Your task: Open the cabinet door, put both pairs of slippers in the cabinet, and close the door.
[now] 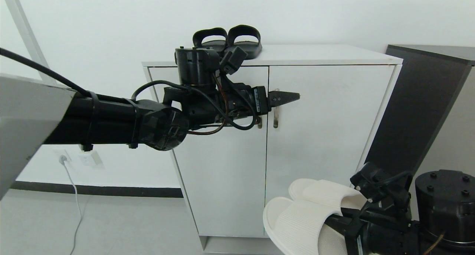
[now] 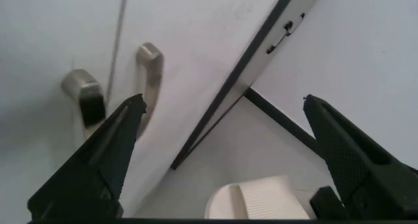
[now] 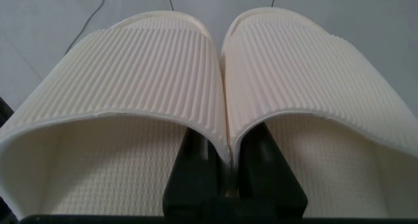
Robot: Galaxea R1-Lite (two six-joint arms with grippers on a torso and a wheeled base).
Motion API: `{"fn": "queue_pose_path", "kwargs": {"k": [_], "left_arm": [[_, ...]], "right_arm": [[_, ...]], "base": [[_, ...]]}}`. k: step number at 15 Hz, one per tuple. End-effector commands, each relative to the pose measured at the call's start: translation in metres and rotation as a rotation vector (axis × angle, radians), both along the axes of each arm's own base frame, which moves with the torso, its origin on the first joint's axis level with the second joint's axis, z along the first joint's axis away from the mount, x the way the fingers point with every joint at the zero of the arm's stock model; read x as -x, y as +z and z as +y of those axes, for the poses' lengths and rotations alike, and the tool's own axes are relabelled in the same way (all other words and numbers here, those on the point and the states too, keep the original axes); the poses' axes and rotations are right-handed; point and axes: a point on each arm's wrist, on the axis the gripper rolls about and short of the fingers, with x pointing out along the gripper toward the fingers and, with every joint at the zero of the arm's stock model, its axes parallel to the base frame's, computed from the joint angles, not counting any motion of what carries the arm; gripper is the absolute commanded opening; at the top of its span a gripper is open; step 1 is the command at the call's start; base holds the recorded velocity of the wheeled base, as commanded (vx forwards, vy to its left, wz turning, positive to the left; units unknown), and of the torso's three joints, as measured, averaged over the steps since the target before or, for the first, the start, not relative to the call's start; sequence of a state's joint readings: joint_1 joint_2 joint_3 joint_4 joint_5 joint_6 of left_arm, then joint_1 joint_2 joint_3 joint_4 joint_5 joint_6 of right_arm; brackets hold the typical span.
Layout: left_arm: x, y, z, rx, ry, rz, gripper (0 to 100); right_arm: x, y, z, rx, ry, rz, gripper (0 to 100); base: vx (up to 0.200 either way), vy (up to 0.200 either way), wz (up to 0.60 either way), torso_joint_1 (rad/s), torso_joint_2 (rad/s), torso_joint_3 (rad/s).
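Observation:
The white cabinet [image 1: 319, 136] has both doors shut, with two metal handles [image 1: 275, 118] at the centre seam. A black pair of slippers [image 1: 227, 39] rests on its top. My left gripper [image 1: 290, 97] hangs open just in front of the handles; in the left wrist view its fingertips [image 2: 134, 113] stand wide apart beside the right door's handle [image 2: 149, 72], touching nothing. Low at the front right, my right gripper [image 1: 336, 218] is shut on the white pair of slippers [image 1: 308, 210]. Its fingers [image 3: 196, 175] pinch the two inner edges of the white pair [image 3: 150, 80] together.
A dark grey unit [image 1: 419, 106] stands close against the cabinet's right side. A wall socket with a hanging cable [image 1: 64, 160] lies to the left, above open grey floor [image 1: 111, 225].

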State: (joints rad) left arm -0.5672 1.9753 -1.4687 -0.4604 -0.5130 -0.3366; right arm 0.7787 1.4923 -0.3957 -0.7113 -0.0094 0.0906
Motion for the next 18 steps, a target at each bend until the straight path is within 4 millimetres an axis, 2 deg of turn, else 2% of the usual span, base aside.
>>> {"fn": "queue_pose_path", "kwargs": {"k": [1,7,13,16,17,18], "left_arm": [[-0.007,-0.006,-0.003,-0.009,0.006,0.013,100],[-0.023,-0.013,-0.006,-0.025,0.067,0.022,100],[-0.029,-0.025,-0.011,-0.040,0.064,0.045,100],[-0.028,-0.025,-0.011,-0.040,0.063,0.045,100],[-0.028,-0.025,-0.011,-0.039,0.063,0.044,0],[-0.028,-0.025,-0.011,-0.039,0.063,0.044,0]], "right_arm": [[0.000,0.000,0.001,0.001,0.001,0.001,0],[-0.002,-0.004,0.002,0.013,0.001,0.013,0],[-0.002,-0.004,0.002,0.014,0.001,0.014,0],[-0.002,-0.004,0.002,0.014,0.001,0.014,0],[-0.002,-0.005,0.002,0.015,0.001,0.015,0],[-0.001,-0.005,0.002,0.017,0.001,0.017,0]], "base": [[0.000,0.000,0.00,0.000,0.00,0.000],[0.000,0.000,0.00,0.000,0.00,0.000],[0.000,0.000,0.00,0.000,0.00,0.000],[0.000,0.000,0.00,0.000,0.00,0.000],[0.000,0.000,0.00,0.000,0.00,0.000],[0.000,0.000,0.00,0.000,0.00,0.000]]}}
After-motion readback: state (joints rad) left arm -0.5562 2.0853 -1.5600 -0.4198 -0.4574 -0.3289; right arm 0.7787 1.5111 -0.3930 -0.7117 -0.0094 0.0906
